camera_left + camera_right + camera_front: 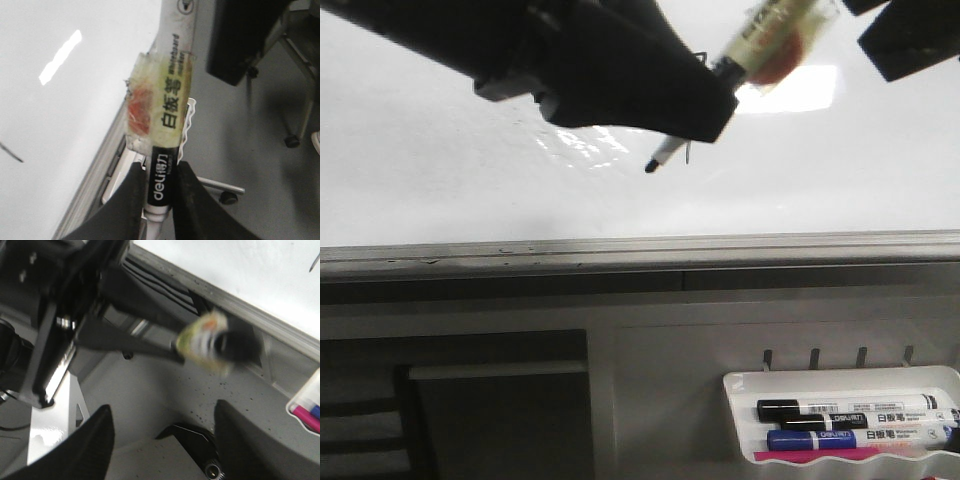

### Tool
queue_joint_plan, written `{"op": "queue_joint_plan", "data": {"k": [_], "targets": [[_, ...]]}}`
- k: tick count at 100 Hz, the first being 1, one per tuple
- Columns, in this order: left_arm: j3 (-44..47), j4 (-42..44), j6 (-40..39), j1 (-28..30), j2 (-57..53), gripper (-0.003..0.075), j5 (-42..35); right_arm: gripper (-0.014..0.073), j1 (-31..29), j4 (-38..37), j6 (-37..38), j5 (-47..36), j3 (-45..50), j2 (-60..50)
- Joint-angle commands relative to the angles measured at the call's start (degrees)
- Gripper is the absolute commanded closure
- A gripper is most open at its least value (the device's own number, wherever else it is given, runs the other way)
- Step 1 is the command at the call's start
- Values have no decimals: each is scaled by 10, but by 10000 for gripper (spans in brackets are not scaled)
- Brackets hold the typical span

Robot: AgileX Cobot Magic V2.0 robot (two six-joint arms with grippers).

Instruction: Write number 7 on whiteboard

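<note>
Glossy white whiteboard [440, 150] bears one short dark stroke [689, 152]; left gripper [161, 192] clamps a marker [167, 120], right gripper [162, 440] spread.

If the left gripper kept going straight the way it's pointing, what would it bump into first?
Probably the whiteboard. The left gripper holds a marker, and in the front view its tip points at the glossy board, close to a small dark mark. Depth is unclear, so the tip may already be touching.
</note>
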Motion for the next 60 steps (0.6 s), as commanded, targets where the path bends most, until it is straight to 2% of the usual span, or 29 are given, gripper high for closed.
{"op": "queue_joint_plan", "data": {"k": [1, 9, 20, 28, 42, 60], "targets": [[-21, -25, -26, 2, -38, 741, -23, 166, -13, 4, -3, -5, -27, -18], [-14, -25, -45, 2, -61, 741, -53, 166, -32, -20, -3, -3, -36, -36], [7, -53, -92, 2, -99, 741, -139, 166, -62, -57, 10, 3, -38, -59], [32, -128, -96, 2, -130, 741, -208, 166, -75, -84, 17, 15, -35, -77], [60, -238, -96, 2, -162, 741, -307, 167, -84, -87, 20, 29, -32, -101], [55, -237, -104, 7, -144, 741, -329, 167, -84, -75, 35, 28, -32, -108]]}}
